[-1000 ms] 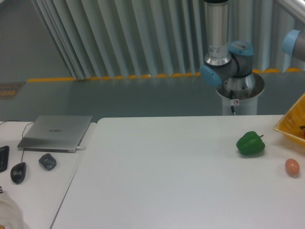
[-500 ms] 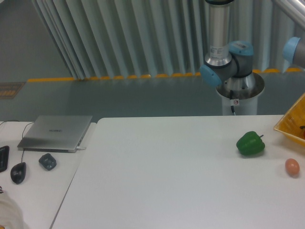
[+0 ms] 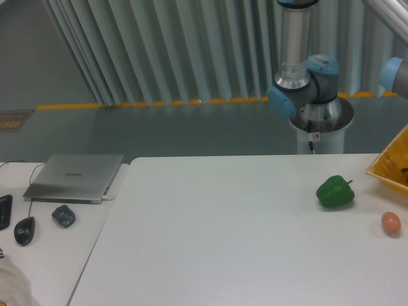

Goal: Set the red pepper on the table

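Currently fingers out of frame, state untellable; green pepper (image 3: 335, 192) on table (image 3: 223, 242) near yellow tray (image 3: 390, 167).

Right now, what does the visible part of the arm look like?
The arm is silver-grey metal tubing with light-blue caps at the joints, standing on a round silver base with a small red-and-white tag. Another blue cap shows at the right edge. The gripper is out of view.
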Controlling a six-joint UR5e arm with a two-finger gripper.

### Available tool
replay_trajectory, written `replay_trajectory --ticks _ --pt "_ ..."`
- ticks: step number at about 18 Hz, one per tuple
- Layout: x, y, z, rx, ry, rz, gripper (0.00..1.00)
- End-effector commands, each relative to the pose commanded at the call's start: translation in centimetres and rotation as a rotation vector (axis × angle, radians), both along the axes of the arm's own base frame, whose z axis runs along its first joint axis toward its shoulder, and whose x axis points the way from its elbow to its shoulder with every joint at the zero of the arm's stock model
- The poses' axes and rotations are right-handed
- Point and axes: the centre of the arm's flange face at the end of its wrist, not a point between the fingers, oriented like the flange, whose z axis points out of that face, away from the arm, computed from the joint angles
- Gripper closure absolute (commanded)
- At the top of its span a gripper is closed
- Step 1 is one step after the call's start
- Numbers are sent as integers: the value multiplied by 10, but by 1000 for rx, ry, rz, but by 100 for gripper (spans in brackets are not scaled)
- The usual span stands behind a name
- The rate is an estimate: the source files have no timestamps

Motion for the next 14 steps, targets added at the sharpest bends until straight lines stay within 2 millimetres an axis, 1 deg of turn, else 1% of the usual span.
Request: replay_trajectory --ticks 2,4,5,7,8,10,11,12,14 --pt "1 0 -4 -2 -7 0 0" --pt "1 0 -5 -3 -12 0 4" --pt "0 -1 -6 -5 -13 0 8" --pt "-2 -3 -11 -8 -25 4 19" --pt "-2 -4 -11 -10 -24 6 29" --pt "-3 -3 -10 -8 -23 9 44" --pt "-4 -3 -10 -8 -22 11 49" --pt "-5 -3 -8 -7 -17 14 52" --pt "-10 -4 -1 -4 -4 14 52"
